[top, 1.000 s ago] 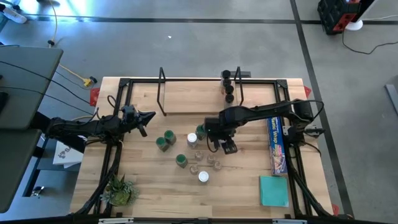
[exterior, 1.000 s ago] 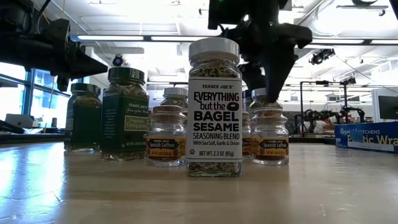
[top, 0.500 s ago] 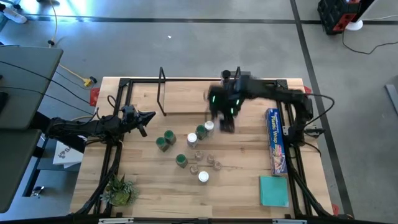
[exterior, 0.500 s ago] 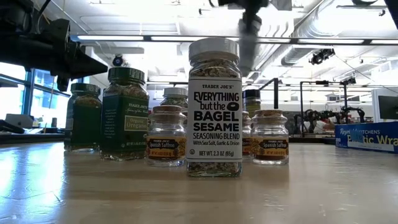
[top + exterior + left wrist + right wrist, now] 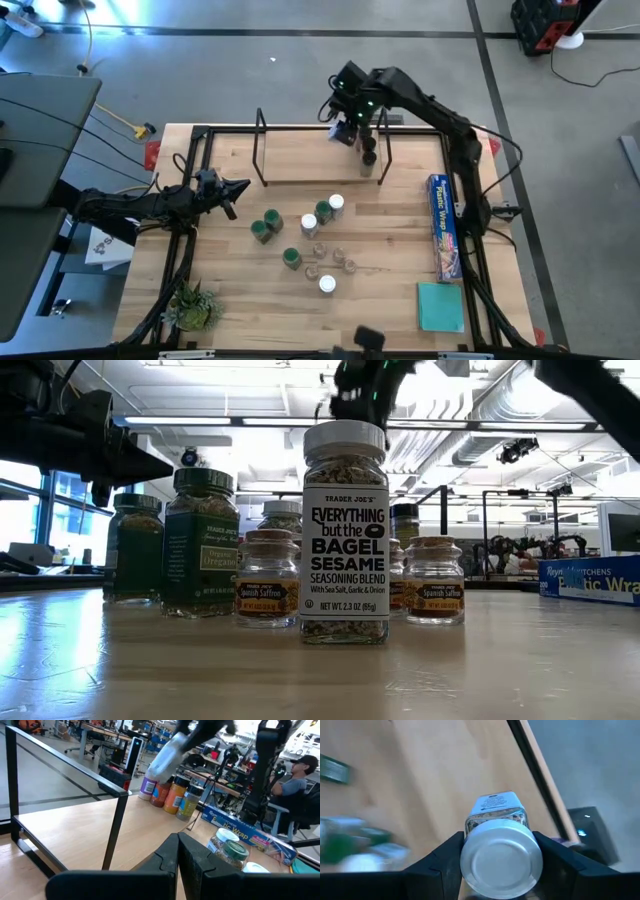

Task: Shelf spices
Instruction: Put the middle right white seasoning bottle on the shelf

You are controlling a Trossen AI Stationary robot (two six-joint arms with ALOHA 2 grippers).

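Observation:
My right gripper (image 5: 346, 126) hovers over the far right end of the shelf (image 5: 310, 165), shut on a white-lidded spice jar (image 5: 501, 857). The left wrist view shows this jar (image 5: 166, 753) tilted above a row of jars (image 5: 172, 795) that stand on the plank beside the right hoop (image 5: 383, 145). More jars with green, white and cork lids (image 5: 300, 235) stand on the tabletop; the bagel seasoning jar (image 5: 345, 530) is nearest the low camera. My left gripper (image 5: 243, 186) waits shut at the table's left, above the tabletop. My right gripper pinches the jar between its two fingers (image 5: 445, 865), one on each side of the lid end (image 5: 470, 862). The lid faces the wrist and the body points away from it. The jar is lifted clear above the shelf and tilted.
A blue plastic-wrap box (image 5: 445, 225) lies along the table's right side, with a teal pad (image 5: 440, 305) near it. A small plant (image 5: 190, 305) sits at the near left corner. A person (image 5: 295, 775) sits beyond the table.
My right gripper has risen from the cluster of jars in the table's middle and swung toward the far edge, to above the shelf's right end. It has carried the white-lidded jar up with it, clear of the table.

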